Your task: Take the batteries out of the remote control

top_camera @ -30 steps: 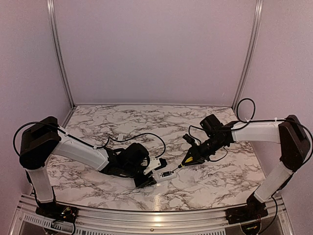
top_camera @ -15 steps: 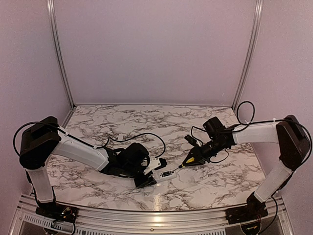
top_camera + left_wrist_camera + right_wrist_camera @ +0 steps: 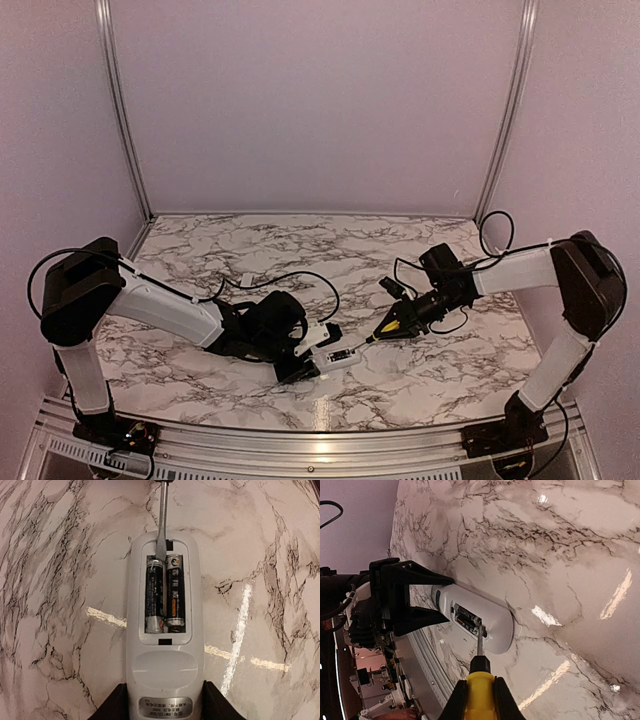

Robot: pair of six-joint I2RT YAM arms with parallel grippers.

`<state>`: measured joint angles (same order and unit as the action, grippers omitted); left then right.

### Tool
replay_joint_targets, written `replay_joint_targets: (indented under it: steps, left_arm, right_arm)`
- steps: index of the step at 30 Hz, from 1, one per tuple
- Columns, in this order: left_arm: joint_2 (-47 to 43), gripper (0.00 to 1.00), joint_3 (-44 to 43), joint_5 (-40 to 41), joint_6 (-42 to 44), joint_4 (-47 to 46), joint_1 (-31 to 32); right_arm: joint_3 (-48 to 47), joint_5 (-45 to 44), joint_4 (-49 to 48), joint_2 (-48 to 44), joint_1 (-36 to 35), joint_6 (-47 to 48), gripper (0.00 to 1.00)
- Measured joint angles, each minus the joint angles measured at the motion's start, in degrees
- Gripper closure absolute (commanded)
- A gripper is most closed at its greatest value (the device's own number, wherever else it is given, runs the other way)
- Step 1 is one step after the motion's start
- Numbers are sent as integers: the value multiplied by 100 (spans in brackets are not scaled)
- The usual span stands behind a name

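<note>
White remote control (image 3: 163, 677), black batteries (image 3: 175, 596), yellow-handled screwdriver (image 3: 480, 696), grey-veined marble table (image 3: 60, 580)

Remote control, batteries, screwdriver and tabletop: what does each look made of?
The remote control looks like white moulded plastic, satin, with a soft sheen and rounded edges. The batteries have metal ends and a dark printed wrap, probably film. The screwdriver has a smooth yellow handle, likely plastic, and a grey shaft like steel. The tabletop is marble-patterned and glossy with sharp reflections; stone or laminate, unclear.

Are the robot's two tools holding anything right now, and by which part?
The left tool clamps the remote control by its label end; the right tool grips the screwdriver by its yellow handle.
</note>
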<state>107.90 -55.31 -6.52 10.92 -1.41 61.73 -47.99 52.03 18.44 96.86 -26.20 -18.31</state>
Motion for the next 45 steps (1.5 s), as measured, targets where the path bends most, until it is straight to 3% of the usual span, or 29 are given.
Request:
replay_joint_targets:
  steps: [17,45]
  left_arm:
    - [11,73,-24,7,4,48,0]
    - [31,73,-90,7,44,144,0]
  right_arm:
    - [411,313,-706,-153,55,96,100]
    - [439,-81,-549,-577,-118,-9,100]
